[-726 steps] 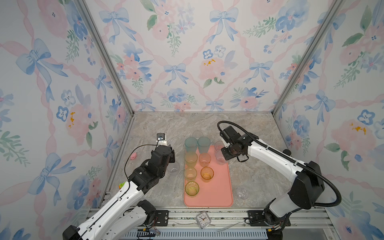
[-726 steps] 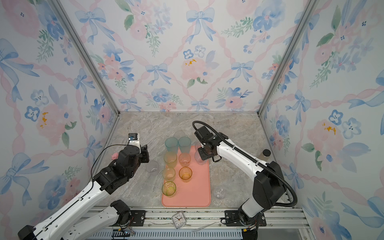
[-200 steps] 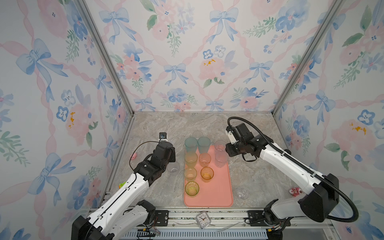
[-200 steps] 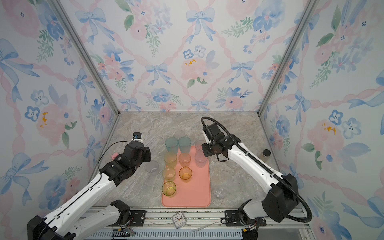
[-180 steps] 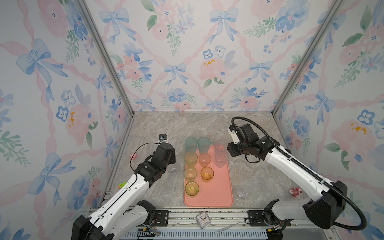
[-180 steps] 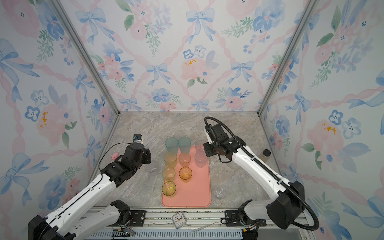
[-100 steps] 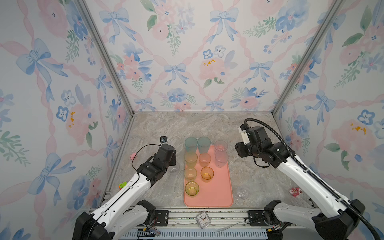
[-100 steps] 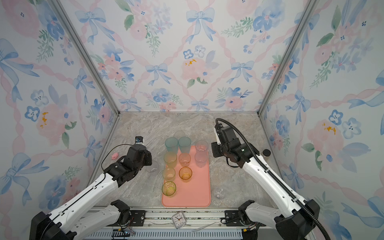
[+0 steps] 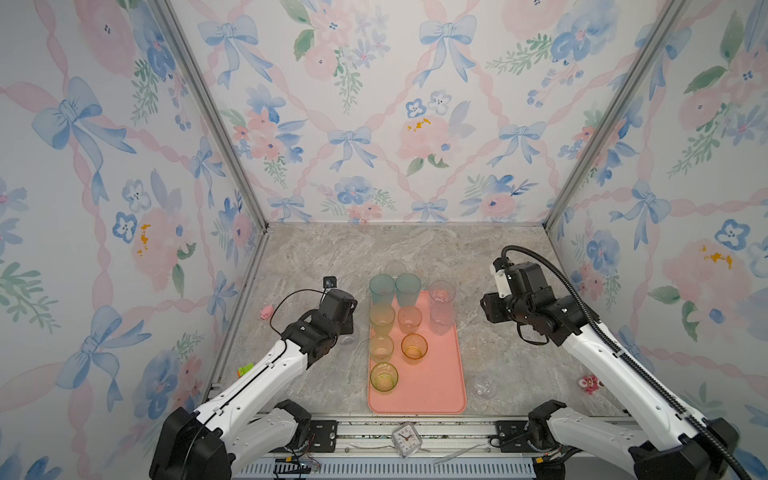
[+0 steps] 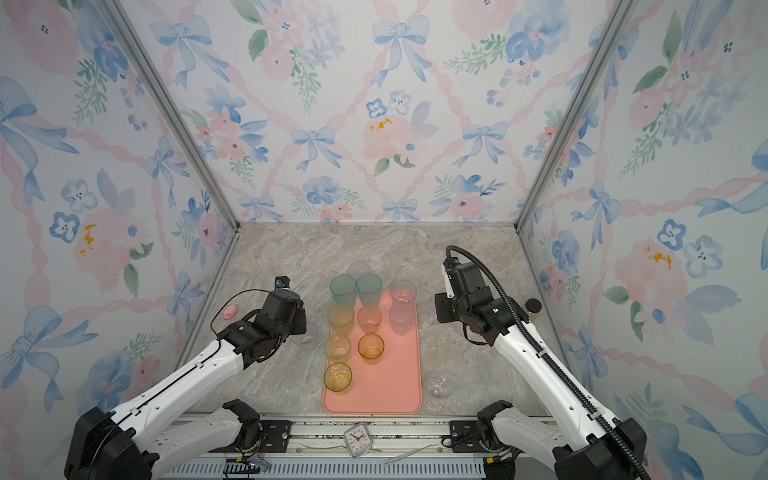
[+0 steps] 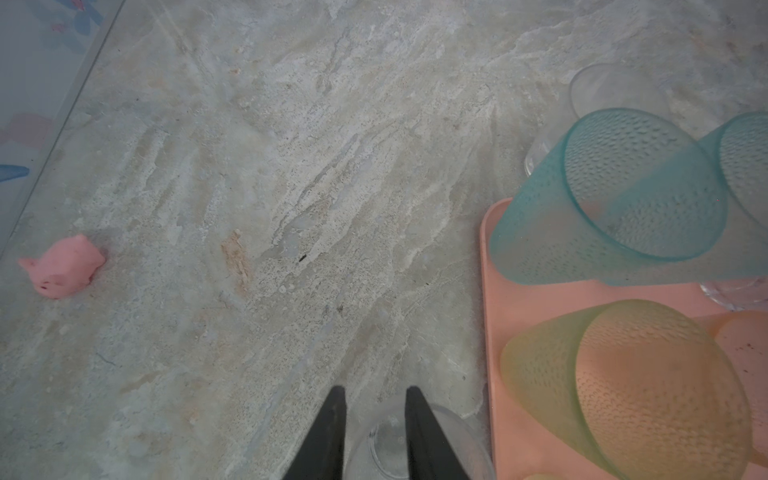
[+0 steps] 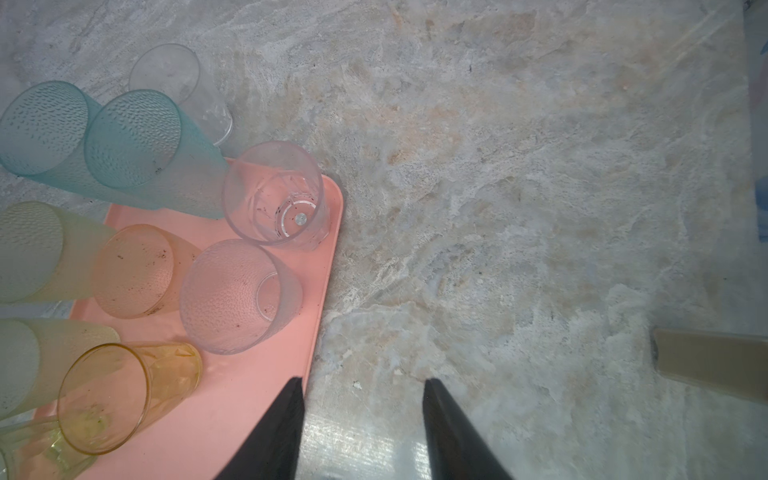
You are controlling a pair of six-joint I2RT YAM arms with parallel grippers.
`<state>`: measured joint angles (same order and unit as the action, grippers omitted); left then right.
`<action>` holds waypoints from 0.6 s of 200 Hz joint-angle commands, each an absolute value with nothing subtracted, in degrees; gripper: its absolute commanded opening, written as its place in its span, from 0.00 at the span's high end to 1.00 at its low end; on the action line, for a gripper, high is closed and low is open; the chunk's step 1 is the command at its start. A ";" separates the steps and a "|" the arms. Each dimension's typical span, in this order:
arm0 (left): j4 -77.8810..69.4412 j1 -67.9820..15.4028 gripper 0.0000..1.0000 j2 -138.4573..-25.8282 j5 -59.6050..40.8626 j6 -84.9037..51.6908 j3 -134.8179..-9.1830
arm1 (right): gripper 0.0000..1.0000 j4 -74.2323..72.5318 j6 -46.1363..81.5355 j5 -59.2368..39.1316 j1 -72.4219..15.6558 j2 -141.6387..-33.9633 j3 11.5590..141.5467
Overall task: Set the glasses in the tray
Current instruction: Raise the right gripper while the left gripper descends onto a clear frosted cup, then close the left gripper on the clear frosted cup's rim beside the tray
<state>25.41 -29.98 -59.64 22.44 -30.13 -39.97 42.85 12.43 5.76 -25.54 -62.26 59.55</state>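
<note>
On tbl (image 9: 332, 257), 12 glasses (image 9: 414, 345), 1 tray (image 9: 436, 386)

Twelve glasses show in both top views: two teal tumblers (image 9: 381, 288) (image 9: 408, 288), three yellow-green tumblers (image 9: 382, 318) (image 9: 380, 347) (image 9: 384, 376), one orange tumbler (image 9: 414, 345), one peach tumbler (image 9: 409, 319) and five clear tumblers (image 9: 441, 291) (image 9: 443, 318) (image 9: 395, 268) (image 9: 348, 343) (image 9: 484, 386). Nine stand on the one tray (image 9: 436, 390). Three clear ones stand on the table (image 9: 332, 257), to the far side, left and right of the tray. There are also one clock (image 9: 405, 438), one bottle (image 10: 533, 306) and two small pink toys (image 9: 266, 311) (image 9: 590, 382).
</note>
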 commanded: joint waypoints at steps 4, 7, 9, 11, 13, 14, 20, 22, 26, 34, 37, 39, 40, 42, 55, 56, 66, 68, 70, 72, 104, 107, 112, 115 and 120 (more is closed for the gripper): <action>28.26 -30.15 0.72 -59.55 21.93 -32.36 -38.77 | 0.50 40.70 12.33 2.91 -24.97 -63.17 58.97; 28.30 -30.15 0.72 -59.63 21.81 -32.46 -38.76 | 0.50 40.62 12.32 2.79 -24.96 -63.26 58.97; 28.37 -30.15 0.72 -59.67 21.74 -32.55 -38.69 | 0.50 40.54 12.31 2.70 -24.96 -63.34 59.00; 28.38 -30.15 0.72 -59.74 21.72 -32.59 -38.63 | 0.50 40.39 12.31 2.61 -25.03 -63.36 58.98; 28.43 -30.17 0.72 -59.76 21.64 -32.65 -38.62 | 0.50 40.38 12.24 2.52 -24.98 -63.43 59.00; 28.45 -30.20 0.72 -59.76 21.63 -32.72 -38.60 | 0.50 40.36 12.23 2.45 -24.97 -63.45 58.99; 28.48 -30.09 0.72 -59.92 21.62 -32.83 -38.46 | 0.50 40.26 12.22 2.17 -24.99 -63.67 59.00; 28.59 -30.07 0.72 -59.98 21.56 -32.86 -38.42 | 0.50 40.21 12.22 2.12 -25.01 -63.73 59.00; 28.57 -30.06 0.72 -60.16 21.55 -32.95 -38.26 | 0.50 40.09 12.22 1.96 -24.98 -63.78 59.09; 28.63 -29.93 0.72 -60.33 21.54 -33.05 -37.95 | 0.50 40.00 12.30 1.73 -25.00 -63.79 59.01; 28.65 -29.78 0.73 -60.45 21.41 -33.06 -37.90 | 0.50 39.91 12.35 1.61 -25.04 -63.73 58.98; 28.65 -29.70 0.73 -60.60 21.31 -33.05 -37.80 | 0.50 39.84 12.34 1.55 -25.00 -63.77 58.98; 28.61 -29.62 0.73 -60.62 21.24 -33.05 -37.75 | 0.50 39.83 12.32 1.52 -25.03 -63.74 58.98; 28.62 -29.51 0.74 -60.77 21.09 -32.98 -37.67 | 0.50 39.82 12.31 1.43 -25.02 -63.73 58.95; 28.57 -28.96 0.76 -61.33 20.29 -32.97 -37.34 | 0.50 39.66 12.31 1.08 -24.96 -63.55 58.64; 28.57 -28.90 0.76 -61.34 20.25 -33.01 -37.35 | 0.50 39.65 12.30 1.07 -25.00 -63.50 58.63; 28.57 -28.68 0.76 -61.69 19.88 -33.05 -37.24 | 0.50 39.64 12.32 0.85 -25.01 -63.38 58.53; 28.56 -28.66 0.77 -61.74 19.80 -33.05 -37.26 | 0.50 39.68 12.33 0.81 -24.97 -63.41 58.53; 28.61 -28.63 0.77 -61.80 19.72 -33.05 -37.26 | 0.50 39.72 12.31 0.79 -24.99 -63.34 58.47; 28.60 -28.63 0.77 -61.86 19.65 -33.05 -37.24 | 0.50 39.72 12.35 0.75 -24.99 -63.32 58.43; 28.64 -28.39 0.77 -61.97 18.56 -33.04 -37.13 | 0.50 39.73 12.33 0.53 -24.96 -63.20 58.12; 28.64 -28.40 0.77 -61.89 18.55 -33.01 -37.04 | 0.50 39.65 12.31 0.45 -24.97 -63.21 58.05; 28.65 -28.45 0.77 -61.79 18.51 -33.00 -36.99 | 0.50 39.64 12.30 0.36 -25.03 -63.20 58.09; 28.65 -28.40 0.78 -61.72 18.46 -33.00 -36.89 | 0.50 39.57 12.30 0.29 -24.97 -63.20 58.03; 28.65 -28.39 0.78 -61.66 18.46 -33.00 -36.84 | 0.50 39.47 12.30 0.19 -24.97 -63.22 58.01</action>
<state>27.55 -28.80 -62.00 19.44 -32.21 -37.67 40.03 12.43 1.21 -25.47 -63.66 58.67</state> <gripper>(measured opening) 0.228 0.499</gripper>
